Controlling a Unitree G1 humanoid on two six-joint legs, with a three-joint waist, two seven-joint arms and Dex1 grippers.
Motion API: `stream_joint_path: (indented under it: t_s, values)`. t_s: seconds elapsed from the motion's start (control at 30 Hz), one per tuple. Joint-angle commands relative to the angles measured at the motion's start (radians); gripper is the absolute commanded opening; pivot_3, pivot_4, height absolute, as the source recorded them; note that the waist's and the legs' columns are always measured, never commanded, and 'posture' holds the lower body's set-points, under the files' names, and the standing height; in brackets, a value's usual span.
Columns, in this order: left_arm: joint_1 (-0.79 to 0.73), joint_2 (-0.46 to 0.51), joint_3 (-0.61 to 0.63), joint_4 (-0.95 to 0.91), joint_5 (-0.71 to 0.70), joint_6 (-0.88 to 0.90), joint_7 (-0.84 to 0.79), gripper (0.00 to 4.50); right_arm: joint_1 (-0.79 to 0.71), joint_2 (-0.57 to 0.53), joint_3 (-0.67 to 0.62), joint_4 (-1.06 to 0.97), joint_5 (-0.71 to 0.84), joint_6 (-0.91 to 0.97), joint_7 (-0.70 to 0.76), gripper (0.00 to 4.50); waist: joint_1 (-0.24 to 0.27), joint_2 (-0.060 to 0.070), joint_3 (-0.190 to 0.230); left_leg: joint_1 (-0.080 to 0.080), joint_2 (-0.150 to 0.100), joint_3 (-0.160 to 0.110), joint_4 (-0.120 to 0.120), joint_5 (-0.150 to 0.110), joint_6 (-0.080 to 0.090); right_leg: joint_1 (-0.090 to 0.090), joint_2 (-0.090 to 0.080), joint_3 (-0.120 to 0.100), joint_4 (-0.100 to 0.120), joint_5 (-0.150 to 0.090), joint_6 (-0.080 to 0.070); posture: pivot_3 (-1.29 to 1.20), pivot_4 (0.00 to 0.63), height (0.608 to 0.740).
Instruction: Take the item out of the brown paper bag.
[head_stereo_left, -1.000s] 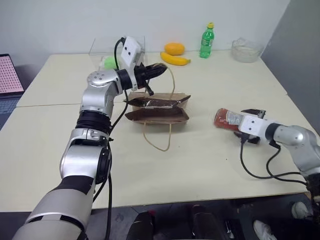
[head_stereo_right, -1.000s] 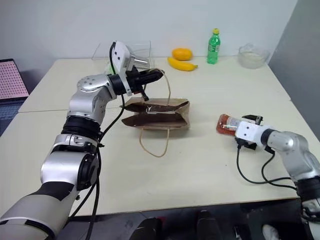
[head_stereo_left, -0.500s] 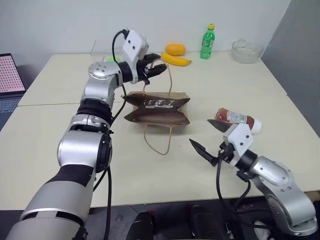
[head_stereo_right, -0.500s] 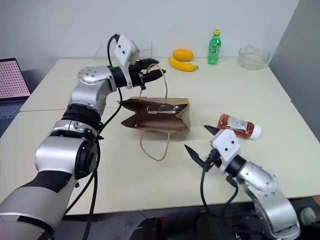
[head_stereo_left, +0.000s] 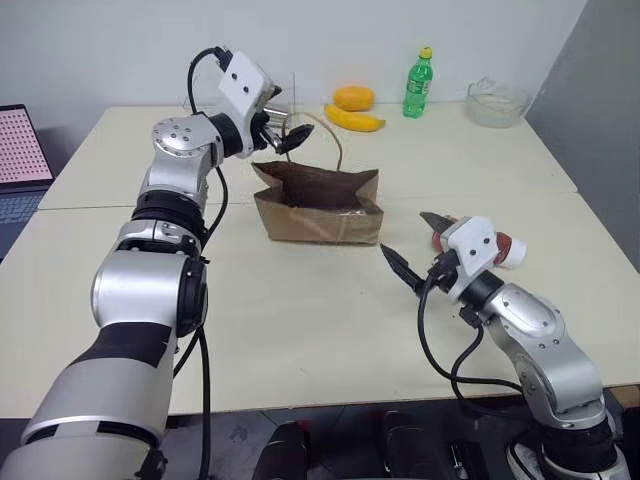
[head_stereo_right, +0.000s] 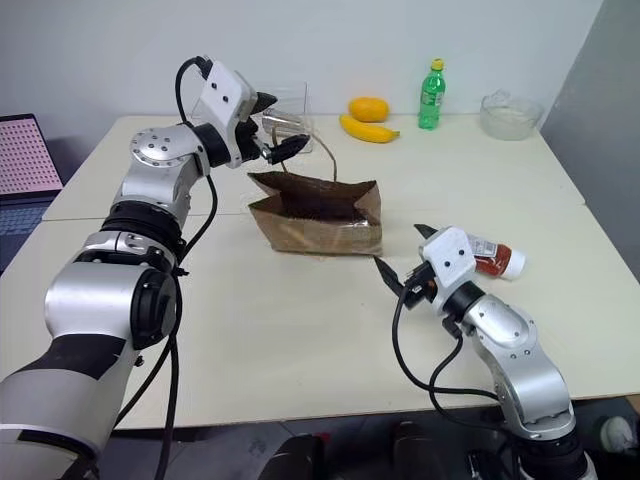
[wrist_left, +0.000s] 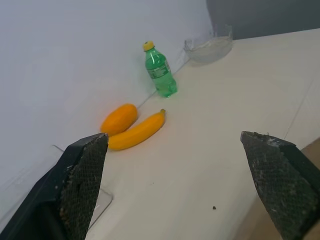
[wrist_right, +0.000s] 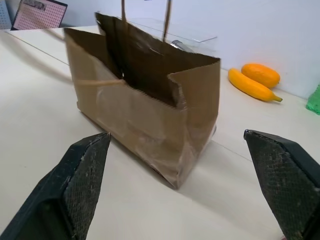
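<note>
The brown paper bag (head_stereo_left: 318, 205) stands upright with its mouth open near the middle of the table, also close up in the right wrist view (wrist_right: 145, 110). One thin handle (head_stereo_left: 337, 140) loops up above it. My left gripper (head_stereo_left: 283, 128) hovers open just beyond the bag's far left corner, beside that handle, with nothing between its fingers (wrist_left: 82, 175). The item (head_stereo_right: 493, 258), a red bottle with a white label and cap, lies on the table to the right of the bag. My right gripper (head_stereo_right: 403, 252) is open and empty between bag and item, pointing at the bag's right end.
A banana (head_stereo_left: 352, 119), an orange fruit (head_stereo_left: 350, 97), a green bottle (head_stereo_left: 416, 82) and a clear bowl (head_stereo_left: 495, 100) line the table's far edge. A clear plastic box (head_stereo_right: 283, 100) sits behind my left gripper. A pink screen (head_stereo_left: 18, 145) stands off the left side.
The bag went from lying flat to standing upright. My left gripper opened, let go of the handle and drew left. My right gripper left the item and swung in toward the bag.
</note>
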Motion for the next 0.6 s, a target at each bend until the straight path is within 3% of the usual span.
stream_joint_path:
  t_s: [0.03, 0.2, 0.33, 0.43, 0.6]
  values:
    - [-0.03, 0.012, 0.045, -0.02, -0.042, 0.038, -0.036, 4.46, -0.02, 0.002, -0.012, -0.014, 0.011, -0.024, 0.009, 4.5, 0.0, 0.0, 0.0, 0.0, 0.0, 0.0, 0.0, 0.0, 0.0, 0.0, 0.0, 0.0, 0.0, 0.0, 0.0, 0.0, 0.15, 0.74]
    - [0.005, 0.041, 0.109, -0.107, -0.145, 0.194, -0.218, 4.46, -0.017, 0.012, -0.015, -0.01, 0.027, -0.029, 0.013, 4.5, -0.009, 0.0, 0.0, 0.0, 0.0, 0.0, 0.0, 0.0, 0.0, 0.0, 0.0, 0.0, 0.0, 0.0, 0.0, 0.0, 0.15, 0.74]
    - [0.18, 0.085, 0.157, -0.381, -0.233, 0.345, -0.243, 4.46, 0.035, 0.034, -0.021, -0.035, 0.031, -0.065, 0.002, 4.5, -0.016, 0.001, 0.0, 0.001, 0.001, 0.0, -0.001, 0.0, 0.0, 0.0, 0.0, 0.0, 0.0, 0.0, 0.0, 0.0, 0.15, 0.74]
    - [0.388, 0.063, 0.239, -0.721, -0.291, 0.462, -0.053, 4.46, 0.077, 0.038, -0.014, -0.043, 0.004, -0.111, -0.005, 4.5, -0.017, 0.001, -0.001, 0.001, 0.003, 0.0, -0.001, 0.0, 0.0, 0.0, 0.001, 0.001, 0.001, 0.0, 0.0, 0.0, 0.15, 0.74]
    - [0.835, -0.053, 0.31, -1.289, -0.218, 0.521, 0.307, 4.46, 0.139, 0.065, -0.022, -0.034, -0.034, -0.218, -0.037, 4.5, -0.002, 0.0, -0.001, 0.001, 0.003, -0.001, 0.0, 0.0, 0.0, 0.0, -0.001, 0.002, 0.001, 0.0, -0.001, 0.0, 0.15, 0.74]
